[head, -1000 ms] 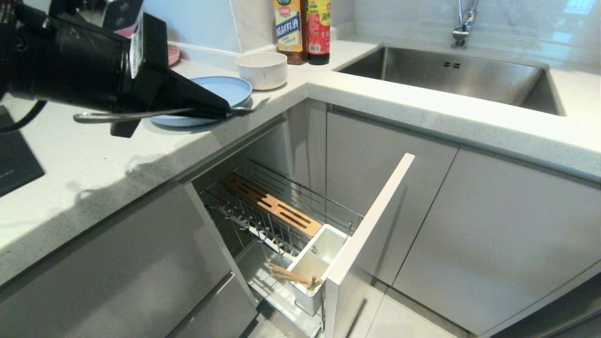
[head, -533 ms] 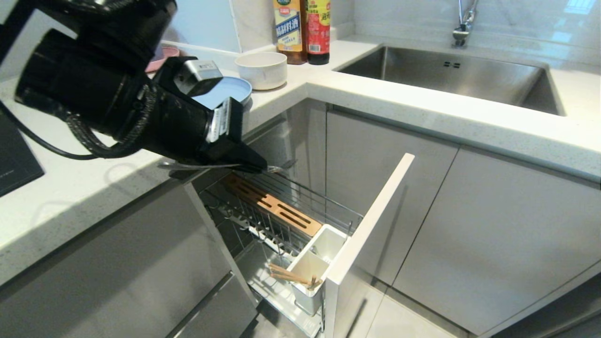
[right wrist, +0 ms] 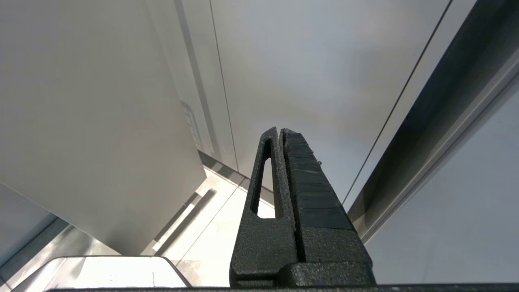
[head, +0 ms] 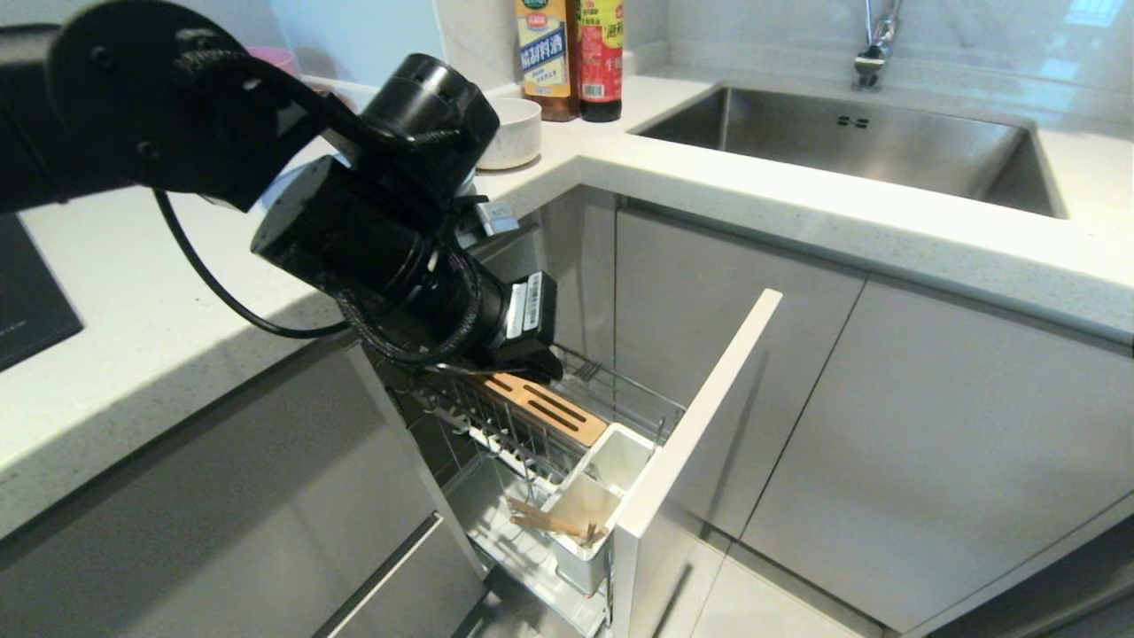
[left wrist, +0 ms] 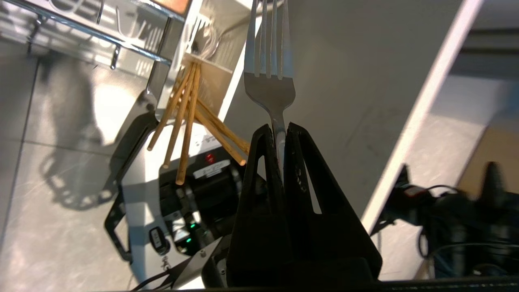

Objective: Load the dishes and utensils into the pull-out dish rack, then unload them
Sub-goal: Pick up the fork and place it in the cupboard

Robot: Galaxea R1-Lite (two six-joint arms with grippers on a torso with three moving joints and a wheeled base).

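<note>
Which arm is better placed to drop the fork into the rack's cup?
Left. The left pincer is shut on the fork above the pull-out dish rack, near the white cup. The right pincer is shut, empty, facing cabinet fronts.

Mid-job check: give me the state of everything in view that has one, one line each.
Left end effector: shut on the fork, above the rack.
Fork: held by its handle, tines pointing away.
Right end effector: shut, empty, parked by the cabinet fronts.
Pull-out dish rack: pulled out.
Chopsticks: in the front white cup, leaning over its edge.
Off-white bowl: upright on the counter.
</note>
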